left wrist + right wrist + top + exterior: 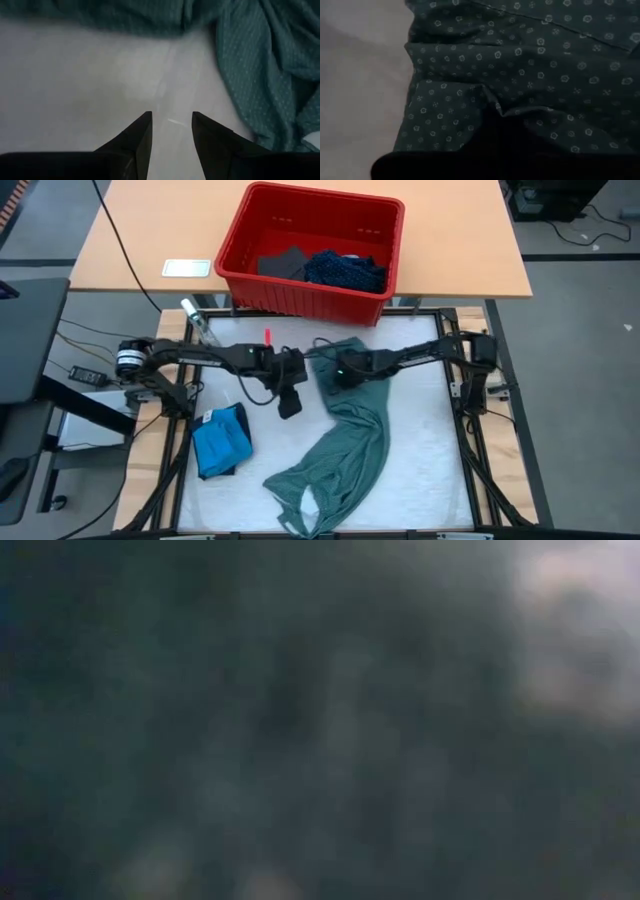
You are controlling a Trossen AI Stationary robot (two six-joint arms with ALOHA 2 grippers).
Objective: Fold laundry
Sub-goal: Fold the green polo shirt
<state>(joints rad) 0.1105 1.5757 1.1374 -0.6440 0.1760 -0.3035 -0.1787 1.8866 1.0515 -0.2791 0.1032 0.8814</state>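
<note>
Lying crumpled on the white mat (420,450), the shirt (345,450) runs as a long band from its bunched top near the mat's centre down toward 7 o'clock, where the neck opening shows at the near edge. Its long axis slants from 1 to 7 o'clock. The right gripper (343,374) sits on that bunched top with its fingers pinched together, and its wrist view shows patterned cloth (520,75) gathered right at the fingertips, so it most likely has hold of a fold of the shirt (the fingers themselves are hidden in shadow). The left gripper (290,402) hovers just beside the shirt's top at its 9 o'clock side, fingers (140,135) partly apart over bare mat and holding nothing; from it the shirt lies toward 3 o'clock. The right arm is therefore the one on the cloth, the left the nearer free one for a second corner. A blue garment (222,440) lies at 9 o'clock on the mat, well apart. Beyond, at 12 o'clock, a red bin (310,255) holds dark pieces (330,268). The low view shows nothing clear
</note>
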